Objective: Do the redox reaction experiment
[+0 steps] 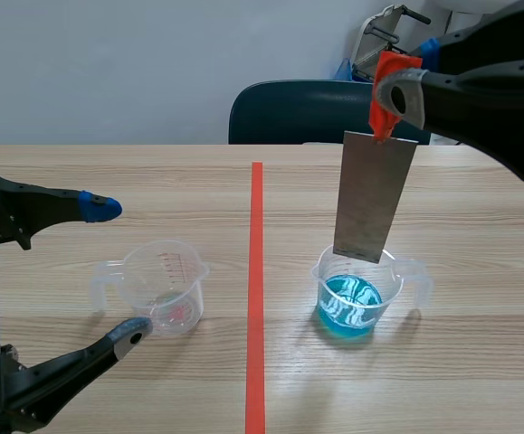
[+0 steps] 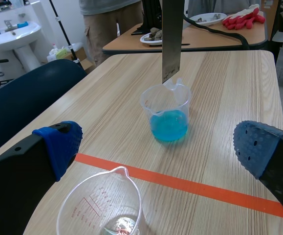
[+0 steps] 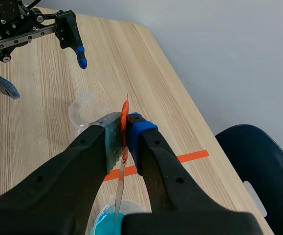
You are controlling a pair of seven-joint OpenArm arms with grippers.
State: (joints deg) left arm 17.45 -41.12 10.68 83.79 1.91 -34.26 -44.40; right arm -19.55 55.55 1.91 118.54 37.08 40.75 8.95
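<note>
The left tool (image 1: 117, 271) is held well above the worktop (image 1: 479, 380), spread wide, empty, with a clear cup (image 1: 166, 285) on the table below. The raised right tool (image 1: 397, 90) pinches one metal strip (image 1: 375, 194) upright over the second, blue-filled cup (image 1: 357, 303). The left wrist view shows the strip's end clear of the liquid.

The flat grey metal strip (image 2: 171, 39) runs off the left wrist view's edge. The right wrist view shows it only edge-on, its upper end buried between the fingers of the right gripper (image 3: 125, 123), which hide most of the clear plastic cup of blue liquid (image 3: 102, 225). The clear plastic measuring cup with red markings (image 2: 102, 208) is cropped, its numbers unreadable, a reddish speck inside too blurred to identify. A person (image 2: 109, 19) is cut off above the waist.
</note>
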